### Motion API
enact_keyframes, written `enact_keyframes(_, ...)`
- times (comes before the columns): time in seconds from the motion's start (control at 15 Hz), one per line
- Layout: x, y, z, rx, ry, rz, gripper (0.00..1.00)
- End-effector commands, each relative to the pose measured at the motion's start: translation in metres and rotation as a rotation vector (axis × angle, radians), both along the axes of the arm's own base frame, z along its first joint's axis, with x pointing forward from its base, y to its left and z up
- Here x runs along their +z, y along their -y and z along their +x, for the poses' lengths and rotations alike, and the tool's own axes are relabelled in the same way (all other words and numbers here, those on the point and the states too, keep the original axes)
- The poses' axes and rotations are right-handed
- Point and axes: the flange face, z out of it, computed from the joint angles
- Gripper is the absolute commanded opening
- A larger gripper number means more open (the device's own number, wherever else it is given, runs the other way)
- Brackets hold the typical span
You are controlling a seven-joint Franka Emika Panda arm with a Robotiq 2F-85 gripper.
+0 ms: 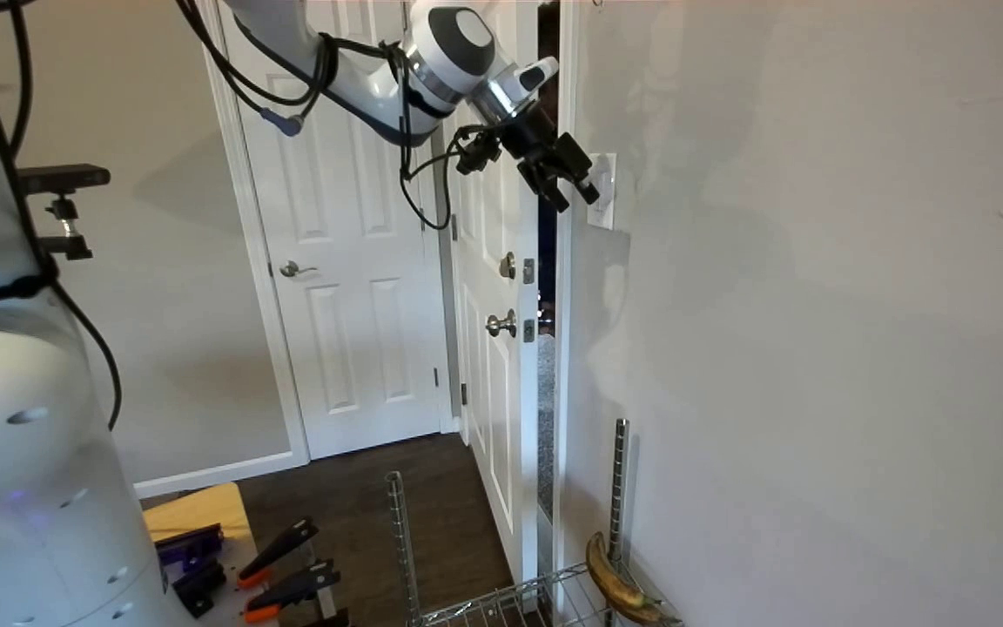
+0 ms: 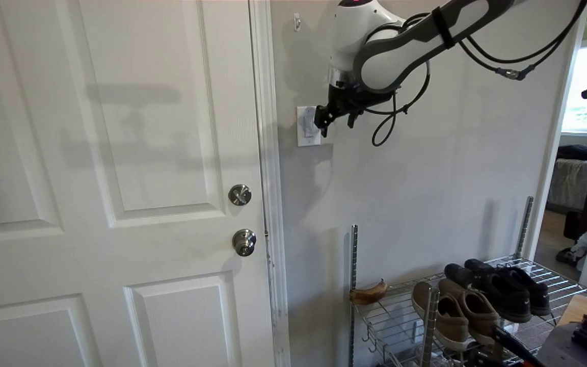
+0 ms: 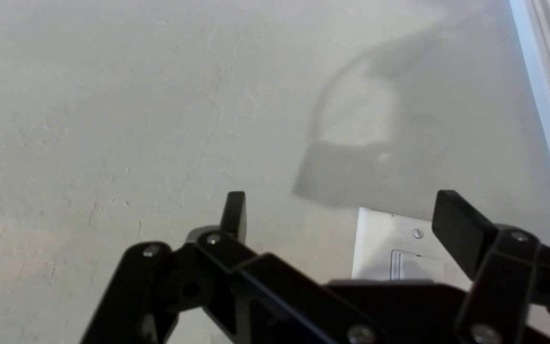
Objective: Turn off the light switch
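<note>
Switch (image 3: 398,244), long axis upright, lies right of gripper (image 3: 343,210) centre in wrist view; fingers (image 3: 463,234) apart, contact unclear.

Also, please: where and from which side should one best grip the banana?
Probably the middle of the banana, from above, pinched across its width: it lies on the wire shelf, slim and curved, with a metal post close to one end.

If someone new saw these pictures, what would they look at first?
Probably the big robot arm, up high, with its open black gripper near the white light switch on the wall. Next, maybe the brownish banana at a corner of the wire rack, with shoes farther along.
</note>
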Motion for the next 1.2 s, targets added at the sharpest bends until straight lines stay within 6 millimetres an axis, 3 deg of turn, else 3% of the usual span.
enact_keyframes(0.0, -0.013, 0.010, 0.017, 0.020, -0.004, -0.006, 1.00)
enact_keyframes(0.27, -0.016, 0.001, 0.027, 0.057, -0.011, 0.004, 1.00)
enact_keyframes(0.6, 0.001, -0.012, 0.027, 0.080, 0.032, -0.017, 1.00)
enact_keyframes(1.13, 0.007, -0.013, 0.040, 0.091, 0.055, -0.053, 1.00)
